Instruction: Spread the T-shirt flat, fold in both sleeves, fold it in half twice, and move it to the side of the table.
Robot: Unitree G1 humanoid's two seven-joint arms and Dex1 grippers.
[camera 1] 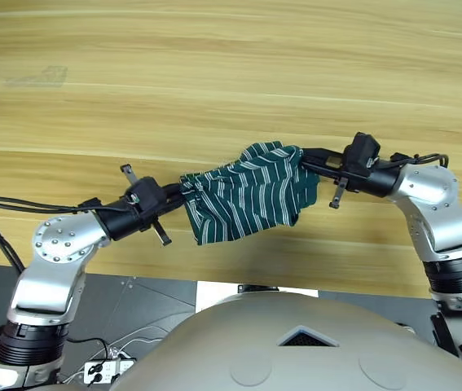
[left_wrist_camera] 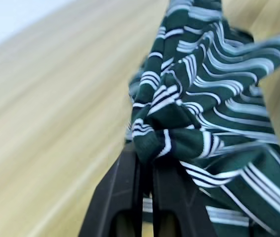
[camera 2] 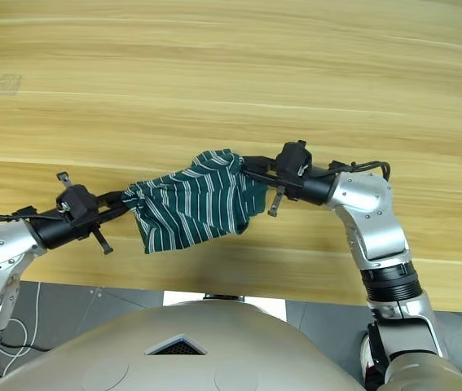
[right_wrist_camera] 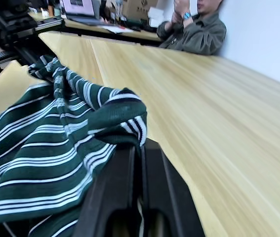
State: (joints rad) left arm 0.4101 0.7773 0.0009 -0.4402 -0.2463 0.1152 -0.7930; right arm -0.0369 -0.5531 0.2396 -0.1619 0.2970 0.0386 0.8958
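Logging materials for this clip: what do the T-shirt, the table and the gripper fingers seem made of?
T-shirt: soft knit fabric, probably cotton, dark green with white stripes; it bunches and drapes. Table: wood or wood-look laminate, smooth; long grain lines show. Fingers of the right gripper: matte black, likely hard plastic, though coated metal is possible.

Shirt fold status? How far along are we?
Early. Done: only the pickup. The left hand and right hand are each shut on a bunch of the T-shirt. In hand: it hangs crumpled between them over the table, not laid flat. Left: spreading it flat, both sleeve folds, both half folds, and the move to the table's side.
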